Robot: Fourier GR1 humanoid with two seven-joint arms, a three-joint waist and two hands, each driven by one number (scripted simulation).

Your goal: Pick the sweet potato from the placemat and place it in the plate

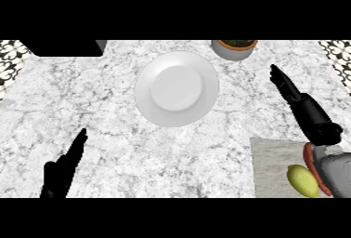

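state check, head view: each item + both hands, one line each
plate: empty, on the counter
sweet potato: on the placemat, not held
left hand: open, fingers straight, holds nothing
right hand: open, fingers straight, holds nothing, beyond the placemat
potted plant: upright, at the far edge

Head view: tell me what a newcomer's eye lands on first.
The white plate stands bare at the centre of the marble counter. At lower right, a red-brown sweet potato lies on the grey placemat, beside the right forearm. The right hand points up with straight fingers; the left hand rests open at lower left.
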